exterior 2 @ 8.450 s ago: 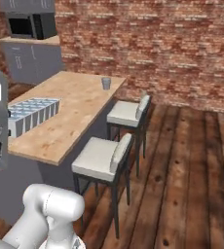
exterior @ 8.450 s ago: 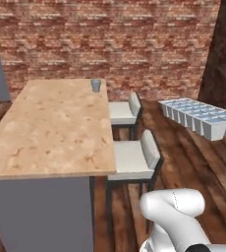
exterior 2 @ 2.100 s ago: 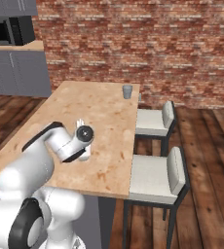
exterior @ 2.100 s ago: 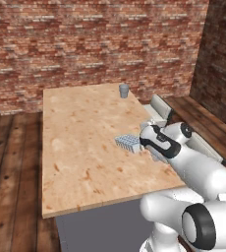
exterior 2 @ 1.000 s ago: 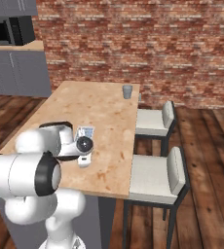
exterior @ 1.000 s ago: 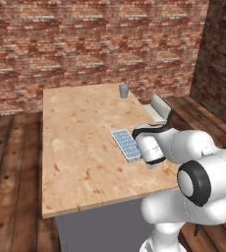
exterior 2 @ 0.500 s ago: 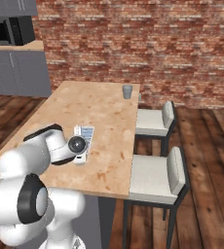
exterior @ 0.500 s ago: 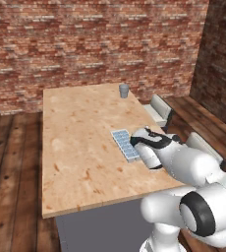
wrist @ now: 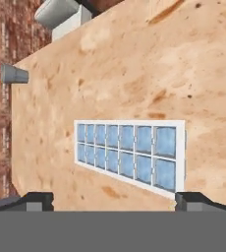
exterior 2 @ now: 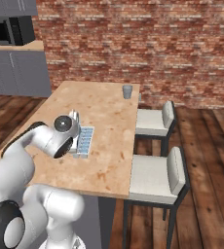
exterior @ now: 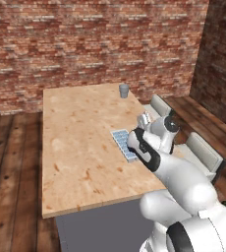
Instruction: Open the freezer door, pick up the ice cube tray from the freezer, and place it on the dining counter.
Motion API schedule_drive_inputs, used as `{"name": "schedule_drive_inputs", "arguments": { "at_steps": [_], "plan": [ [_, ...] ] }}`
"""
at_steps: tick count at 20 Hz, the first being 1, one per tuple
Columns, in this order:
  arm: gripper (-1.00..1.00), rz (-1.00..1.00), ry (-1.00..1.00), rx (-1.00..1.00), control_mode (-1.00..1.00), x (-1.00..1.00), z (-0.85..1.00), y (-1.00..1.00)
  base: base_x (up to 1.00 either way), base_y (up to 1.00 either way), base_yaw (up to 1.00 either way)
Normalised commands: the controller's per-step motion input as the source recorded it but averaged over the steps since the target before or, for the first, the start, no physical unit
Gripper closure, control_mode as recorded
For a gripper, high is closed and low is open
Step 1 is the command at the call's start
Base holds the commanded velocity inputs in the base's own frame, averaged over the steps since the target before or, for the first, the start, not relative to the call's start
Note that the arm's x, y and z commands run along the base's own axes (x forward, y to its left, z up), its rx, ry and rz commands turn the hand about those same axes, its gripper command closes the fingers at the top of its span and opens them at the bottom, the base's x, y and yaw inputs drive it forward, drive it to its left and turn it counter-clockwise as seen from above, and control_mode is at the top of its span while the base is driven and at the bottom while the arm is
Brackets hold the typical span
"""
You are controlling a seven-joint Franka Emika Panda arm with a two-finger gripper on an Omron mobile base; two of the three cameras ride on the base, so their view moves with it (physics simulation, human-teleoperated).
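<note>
the brick wall (exterior: 110, 44) stands well beyond my claw, across the far end of the room, and dark wooden floorboards (exterior 2: 206, 160) spread out below and to every side. under my claw lies the dining table (exterior: 80, 147), its light blotchy wood top bare except for two small things. two grey chairs (exterior 2: 158, 177) sit along the table's edge on the far side of the tray from my claw, one near the table's close end, the other further along. grey cabinets (exterior 2: 16, 73) with a dark microwave (exterior 2: 4, 30) above them stand well off beyond the table. my claw (wrist: 112, 199) hangs just above the table with its two tips spread wide and nothing between them. the ice cube tray (wrist: 129, 152) rests flat on the table right in front of my tips, apart from both, its grid of pale blue cells facing up in two long rows. a small grey cup (exterior: 124, 90) stands upright well past the tray, near the far end of the table.
</note>
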Motion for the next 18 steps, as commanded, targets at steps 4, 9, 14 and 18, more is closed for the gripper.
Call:
{"name": "schedule_drive_inputs", "arguments": {
  "at_steps": [4, 9, 14, 18],
  "plan": [
    [-1.0, -0.11, 0.27, 0.0, -1.0, -0.22, 1.0, -0.18, 0.0, 0.0, 0.0],
    [-1.0, -0.09, 0.29, 0.0, -1.0, -0.22, 0.97, -0.2, 0.0, 0.0, 0.0],
    [-1.0, -0.03, 0.3, 0.0, -1.0, -0.46, 0.72, -0.1, 0.0, 0.0, 0.0],
    [-1.0, 0.0, 0.25, -0.01, -1.0, -0.9, 0.47, 0.0, 0.0, 0.0, 0.0]
  ]
}}
